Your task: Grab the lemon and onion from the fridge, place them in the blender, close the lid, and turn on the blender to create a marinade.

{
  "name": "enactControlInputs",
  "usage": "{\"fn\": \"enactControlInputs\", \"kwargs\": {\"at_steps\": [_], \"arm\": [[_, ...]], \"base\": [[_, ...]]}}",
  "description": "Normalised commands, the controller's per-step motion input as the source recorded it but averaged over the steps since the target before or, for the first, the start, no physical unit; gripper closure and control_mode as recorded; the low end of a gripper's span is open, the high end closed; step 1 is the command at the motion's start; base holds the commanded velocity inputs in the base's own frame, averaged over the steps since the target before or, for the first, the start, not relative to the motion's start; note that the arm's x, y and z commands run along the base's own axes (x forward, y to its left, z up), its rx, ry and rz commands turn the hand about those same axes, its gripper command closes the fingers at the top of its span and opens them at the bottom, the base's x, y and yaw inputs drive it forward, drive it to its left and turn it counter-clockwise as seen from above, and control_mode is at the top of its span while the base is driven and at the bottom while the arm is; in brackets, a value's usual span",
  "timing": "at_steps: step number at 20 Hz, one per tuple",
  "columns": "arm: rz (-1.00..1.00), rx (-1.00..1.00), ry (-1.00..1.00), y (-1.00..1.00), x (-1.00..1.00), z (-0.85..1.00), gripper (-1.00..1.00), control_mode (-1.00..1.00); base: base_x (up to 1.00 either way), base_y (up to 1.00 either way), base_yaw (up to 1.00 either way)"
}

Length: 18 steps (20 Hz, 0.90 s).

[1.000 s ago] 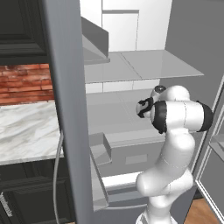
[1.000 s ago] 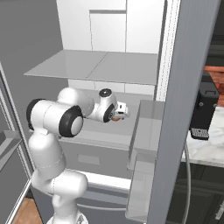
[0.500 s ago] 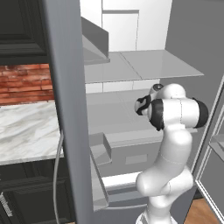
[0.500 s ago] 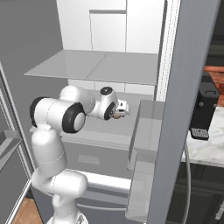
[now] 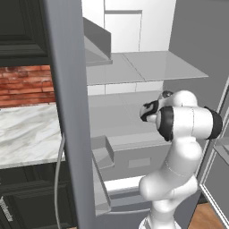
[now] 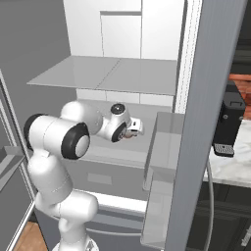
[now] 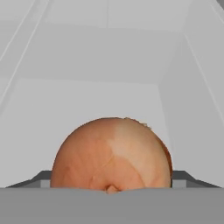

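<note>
Currently the white arm is reaching into the open fridge (image 5: 147, 67); its wrist is bending toward the middle shelf (image 6: 98, 147), below the wide glass shelf (image 6: 112, 73). The gripper (image 6: 131, 133) is sitting just above that middle shelf in the right base view; a small reddish-brown patch is showing at its tip, consistent with the onion (image 7: 111, 155). From the left base view the gripper (image 5: 144, 112) is pointing away from the camera toward the fridge's back, and its fingers are hidden behind the dark wrist.

Through the hand camera the onion is filling the lower centre, sitting right at the hand; the fingers themselves are showing on either side of it, but whether the jaws are clamped on the onion or merely lying against it cannot be told. Behind the onion the pale grey shelf floor and the back wall of the fridge are running away from the lens; a side wall is rising at the right of that view.

The near fridge door (image 6: 196, 122) is standing open at the right of the right base view, with a door bin (image 6: 164, 147) projecting toward the arm; the other door (image 5: 67, 112) is crossing the left base view as a tall grey slab. A coffee machine is standing on the marble counter (image 5: 27, 134) beyond the door, well apart from the gripper; a brick backsplash (image 5: 22, 85) is running behind the counter. Below the middle shelf a drawer front (image 5: 138, 156) is closing off the lower compartment.
</note>
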Motion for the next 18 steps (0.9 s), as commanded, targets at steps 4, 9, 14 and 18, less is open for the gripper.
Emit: {"fn": "enactControlInputs", "kwargs": {"at_steps": [4,9,14,18], "arm": [[0.01,0.07,0.0,0.0,-1.0,0.36,1.0,-1.0],[0.0,0.12,0.05,0.0,-1.0,0.83,1.0,-1.0],[0.0,0.13,0.17,0.0,-0.98,0.84,1.0,-1.0],[0.0,0.09,0.21,0.07,-0.98,0.62,1.0,-1.0]], "base": [[0.0,0.0,0.0],[0.0,0.0,0.0],[0.0,0.0,0.0],[0.0,0.0,0.0]]}}
